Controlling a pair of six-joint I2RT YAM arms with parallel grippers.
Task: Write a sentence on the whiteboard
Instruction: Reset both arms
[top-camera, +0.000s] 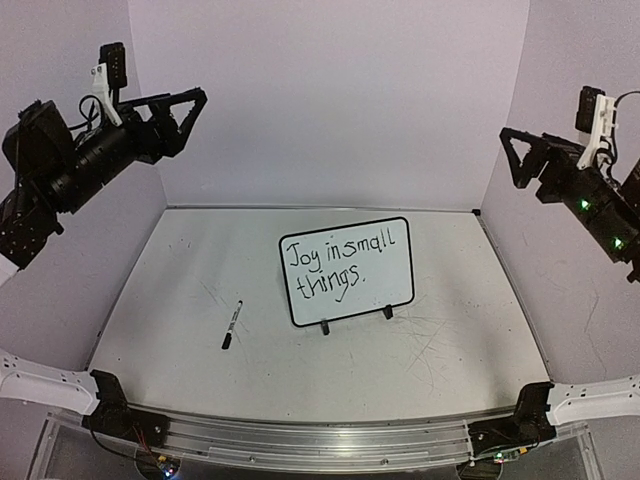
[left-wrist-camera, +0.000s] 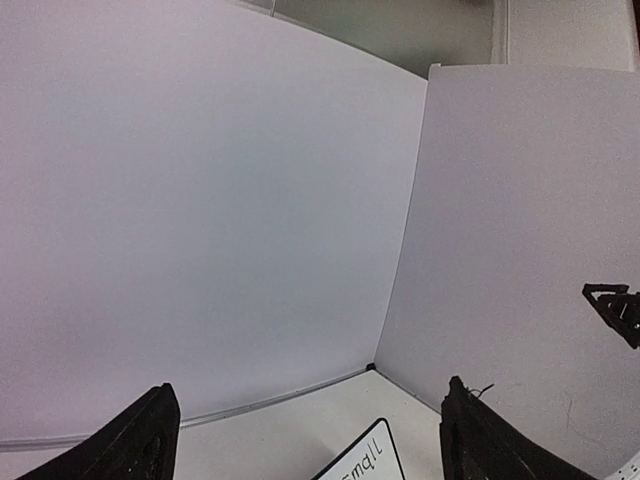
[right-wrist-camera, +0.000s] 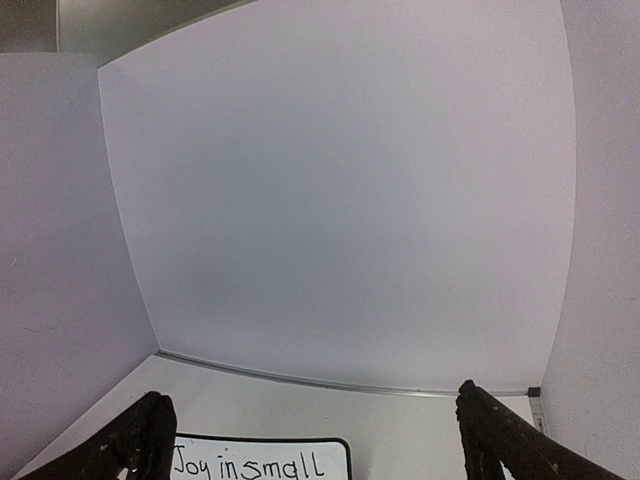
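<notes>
The whiteboard (top-camera: 347, 272) stands on its 2 small feet just right of the frame's middle on the scratched white surface (top-camera: 480, 340), and the sentence (top-camera: 338, 266) "Joy in small things." is written on it in 2 black lines. A black marker (top-camera: 232, 324) lies flat on the surface to the board's lower left, apart from it. The left claw (top-camera: 188, 120) at the upper left and the right claw (top-camera: 512, 158) at the upper right both hang high above the surface, jaws spread wide and gripping nothing.
</notes>
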